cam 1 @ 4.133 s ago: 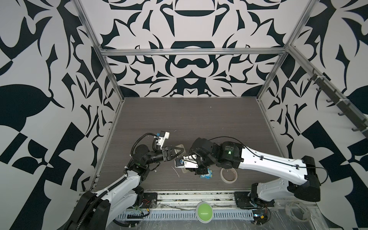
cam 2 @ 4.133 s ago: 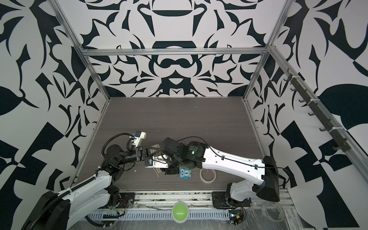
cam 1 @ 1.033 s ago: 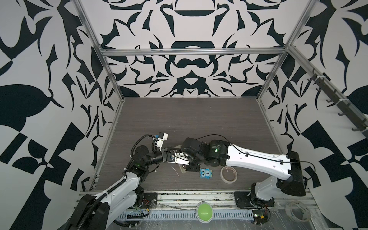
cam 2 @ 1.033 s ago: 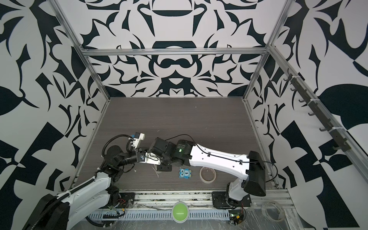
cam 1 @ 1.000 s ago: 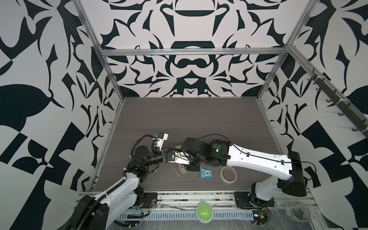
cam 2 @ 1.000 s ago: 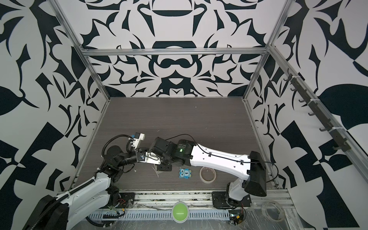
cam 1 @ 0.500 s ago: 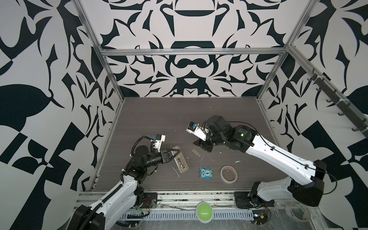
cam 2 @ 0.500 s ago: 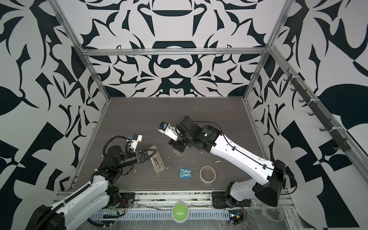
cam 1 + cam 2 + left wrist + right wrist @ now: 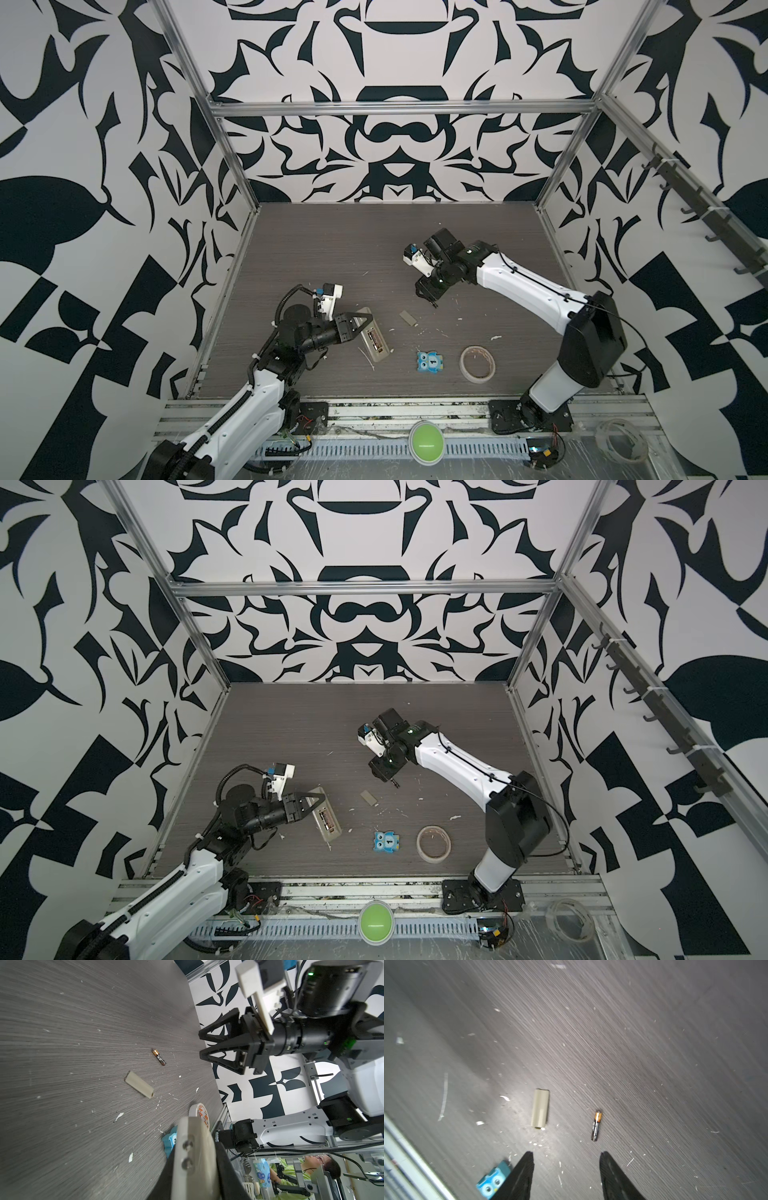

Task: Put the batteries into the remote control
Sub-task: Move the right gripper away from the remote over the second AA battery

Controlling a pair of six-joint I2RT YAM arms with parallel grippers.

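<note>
Pulled back from the slim white plastic remote control (image 9: 374, 337), the right gripper (image 9: 565, 1155) hung at two o'clock from it in a top view. Its jaws stood apart above a small black-and-gold battery (image 9: 596, 1126) lying loose on the grey wood-grain counter (image 9: 332, 249). The left gripper (image 9: 368, 321) stayed clamped on the remote's end, battery bay facing up. A beige plastic battery cover (image 9: 539, 1109) lay near the cell. A clean pick would likely need the jaws turned across the cell's width, centred mid-body and closed gently, since it could roll.
</note>
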